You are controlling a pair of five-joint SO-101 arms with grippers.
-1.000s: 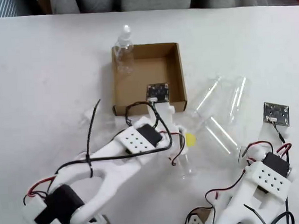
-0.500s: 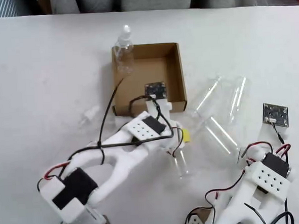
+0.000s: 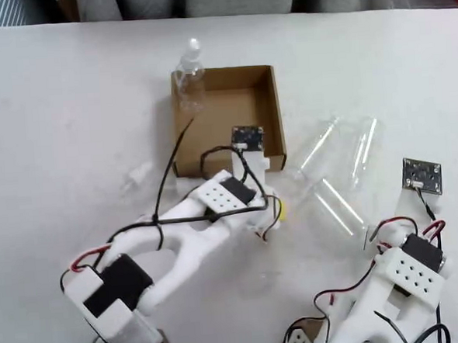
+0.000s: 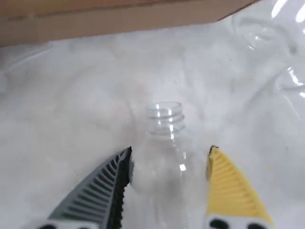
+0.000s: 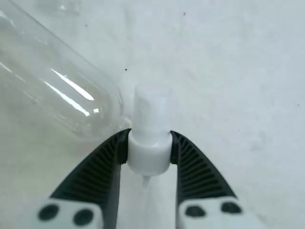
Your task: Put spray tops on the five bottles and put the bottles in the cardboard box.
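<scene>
My left gripper [image 4: 169, 153] is shut on a clear, uncapped bottle [image 4: 164, 119], held by its shoulder between the grey and yellow fingers. In the high view that gripper [image 3: 269, 209] sits just in front of the cardboard box [image 3: 277, 130], and the arm hides the bottle. My right gripper [image 5: 148, 138] is shut on a white spray top [image 5: 150, 112] just above the table, beside a lying clear bottle [image 5: 52, 81]. The right arm [image 3: 410, 273] is at the lower right. A capped bottle [image 3: 188, 81] stands at the box's far left corner.
Three uncapped clear bottles [image 3: 336, 204] lie on the table to the right of the box. A loose spray top [image 3: 140, 175] lies left of the box. The box's front wall [image 4: 119, 19] is close ahead of the held bottle.
The left arm has drawn in toward the box. The bottle that stuck out below the gripper is now hidden under the arm. The right arm has kept still.
</scene>
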